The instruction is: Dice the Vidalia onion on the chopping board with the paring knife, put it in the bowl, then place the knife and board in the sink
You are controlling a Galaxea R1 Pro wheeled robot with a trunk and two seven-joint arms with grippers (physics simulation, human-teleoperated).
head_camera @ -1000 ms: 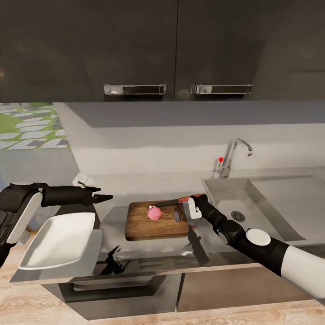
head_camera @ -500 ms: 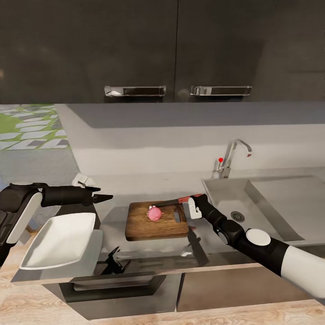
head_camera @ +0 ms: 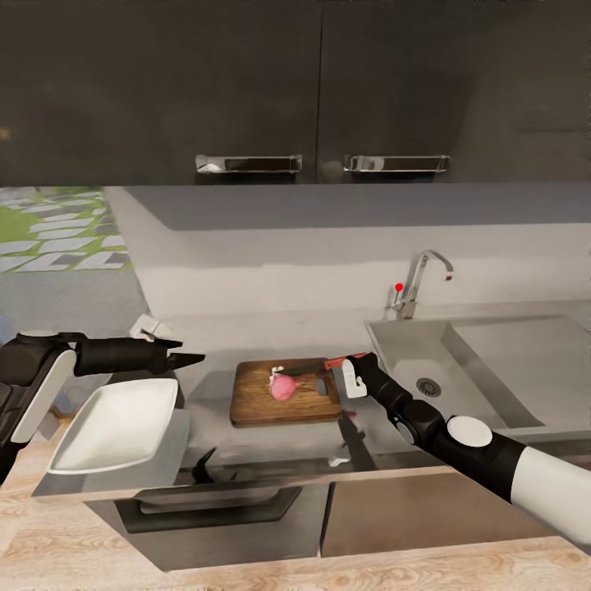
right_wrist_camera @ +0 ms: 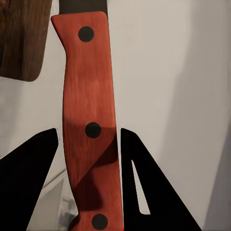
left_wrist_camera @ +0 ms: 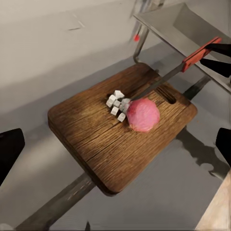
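Note:
The chopping board point(head_camera: 283, 394) lies on the countertop point(head_camera: 369, 419) left of the sink point(head_camera: 492, 361). On it sits a pink, rounded Vidalia onion point(head_camera: 282, 387) with several small white diced pieces point(left_wrist_camera: 117, 103) beside it. My right gripper point(head_camera: 340, 364) is shut on the paring knife's red handle point(right_wrist_camera: 89, 125), and the dark blade point(left_wrist_camera: 154, 85) reaches to the onion point(left_wrist_camera: 143, 115). My left gripper point(head_camera: 185, 353) hovers open above the countertop, left of the board point(left_wrist_camera: 96, 139), its fingers point(left_wrist_camera: 8, 151) spread wide. Below it stands the white bowl point(head_camera: 115, 423).
A chrome tap point(head_camera: 419, 283) with a red-tipped lever stands behind the sink. Glossy black upper cabinets point(head_camera: 320, 90) hang above. The countertop's front edge point(head_camera: 246, 476) runs just in front of the bowl and board. Light wood floor point(head_camera: 328, 570) lies below.
The kitchen in the head view has shifted slightly, so the camera moved. Both arms and the knife keep their places in the view.

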